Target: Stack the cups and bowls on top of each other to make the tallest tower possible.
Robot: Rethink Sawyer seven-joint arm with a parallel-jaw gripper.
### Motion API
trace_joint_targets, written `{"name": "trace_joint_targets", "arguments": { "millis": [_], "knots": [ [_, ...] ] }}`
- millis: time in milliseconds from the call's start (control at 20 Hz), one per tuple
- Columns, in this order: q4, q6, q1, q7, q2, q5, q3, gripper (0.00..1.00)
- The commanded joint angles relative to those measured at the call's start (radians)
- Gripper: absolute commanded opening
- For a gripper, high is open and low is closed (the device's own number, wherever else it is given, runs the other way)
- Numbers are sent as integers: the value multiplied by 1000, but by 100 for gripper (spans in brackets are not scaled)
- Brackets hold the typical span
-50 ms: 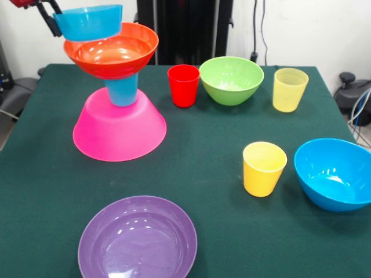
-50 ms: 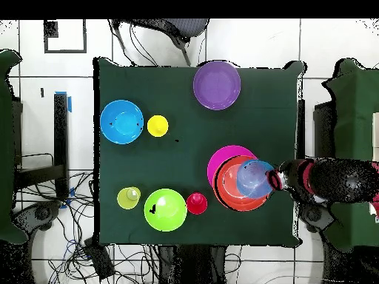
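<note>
The tower stands at the left: a big pink bowl upside down, a blue cup on it, and an orange bowl upright on the cup. My gripper comes in from the top left corner, shut on the left rim of a small blue bowl. It holds that bowl slightly tilted, just over the orange bowl. Overhead, the gripper grips the small blue bowl above the orange bowl and the pink bowl.
A red cup, green bowl and pale yellow cup line the far side. A yellow cup and a medium blue bowl sit at the right. A purple bowl lies at the near edge.
</note>
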Motion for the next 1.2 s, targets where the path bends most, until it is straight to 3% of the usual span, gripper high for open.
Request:
{"name": "trace_joint_targets", "arguments": {
  "millis": [50,750,1200],
  "knots": [
    [-26,167,93,-315,48,-97,-86,0],
    [-19,124,93,-284,68,-148,-86,0],
    [-22,140,86,-316,68,-168,-76,0]
  ]
}}
